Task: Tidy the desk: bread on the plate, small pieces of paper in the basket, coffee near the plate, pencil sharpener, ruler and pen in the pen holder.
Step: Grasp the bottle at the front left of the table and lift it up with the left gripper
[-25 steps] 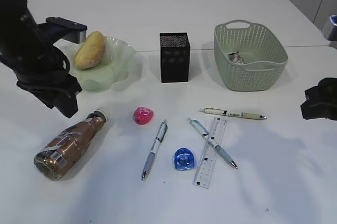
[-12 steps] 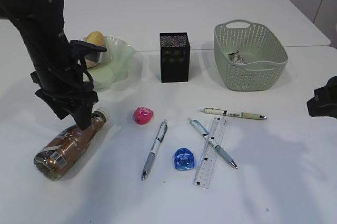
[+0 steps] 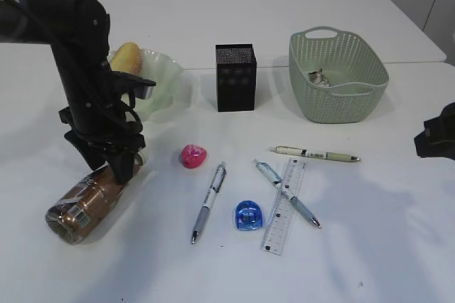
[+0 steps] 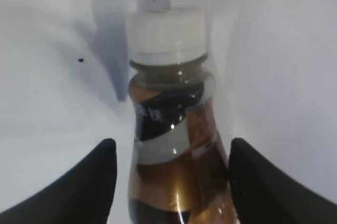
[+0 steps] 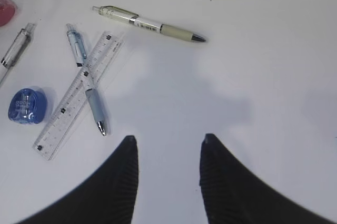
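White plain surface (image 3: 334,260) fills the scene, with a pale wall behind it. Left claw (image 3: 114,163) is down over the neck end of the brown coffee bottle with white cap (image 3: 89,196), which lies on its side at the front left. In the left wrist view the two dark fingers (image 4: 84,187) stand apart on either side of the bottle (image 4: 176,150); whether they touch it I cannot tell, not clamped. Golden-yellow oval bun (image 3: 126,57) sits in the pale green wavy glass dish (image 3: 163,79) at the back left, partly hidden by the arm. Black square mesh pen holder (image 3: 235,77) stands upright at back centre. Pale green perforated plastic basket (image 3: 338,75) is at the back right with a small crumpled piece of paper (image 3: 317,76) inside. Pink pencil sharpener (image 3: 193,155) lies just right of the bottle cap. Blue pencil sharpener (image 3: 247,215) lies in front, between a white-and-blue pen (image 3: 208,201) and the clear plastic ruler (image 3: 286,205). A second blue pen (image 3: 286,193) lies across the ruler, touching it. A cream pen (image 3: 314,153) lies just behind the ruler. Right claw (image 5: 167,169) hangs over bare surface at the right, fingers apart, holding nothing.
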Available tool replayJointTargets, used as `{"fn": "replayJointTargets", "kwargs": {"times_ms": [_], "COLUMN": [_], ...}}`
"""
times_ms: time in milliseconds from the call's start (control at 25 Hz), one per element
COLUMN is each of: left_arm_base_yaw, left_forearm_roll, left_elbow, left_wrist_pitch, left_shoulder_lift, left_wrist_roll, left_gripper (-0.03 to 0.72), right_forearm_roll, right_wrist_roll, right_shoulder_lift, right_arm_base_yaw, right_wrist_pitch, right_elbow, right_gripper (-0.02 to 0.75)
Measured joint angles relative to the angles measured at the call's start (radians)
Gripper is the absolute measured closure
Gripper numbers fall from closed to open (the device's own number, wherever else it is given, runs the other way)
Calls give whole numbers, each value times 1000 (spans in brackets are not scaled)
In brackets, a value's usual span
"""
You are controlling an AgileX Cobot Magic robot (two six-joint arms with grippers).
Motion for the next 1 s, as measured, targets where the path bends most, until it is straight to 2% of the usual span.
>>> {"fn": "replayJointTargets", "kwargs": {"times_ms": [600,760,880,1000], "left_arm_base_yaw": [-10,-10,-10,-10], "left_forearm_roll": [2,4,4,4], "left_elbow": [-27,-27,-28,-28], "left_wrist_pitch": [2,5,17,26], "left_shoulder_lift": [71,71,71,71], "left_wrist_roll": [-10,-10,-13,-14], "left_gripper": [228,292,372,409], "right_forearm_roll": [0,0,0,0], "right_wrist_roll": [0,0,0,0], "right_shoulder_lift": [0,0,0,0], "right_arm_base_yaw": [0,0,0,0], "right_wrist_pitch": [-2,-2,-2,-2], "right_elbow": [0,0,0,0], "right_gripper": [416,416,416,416]}}
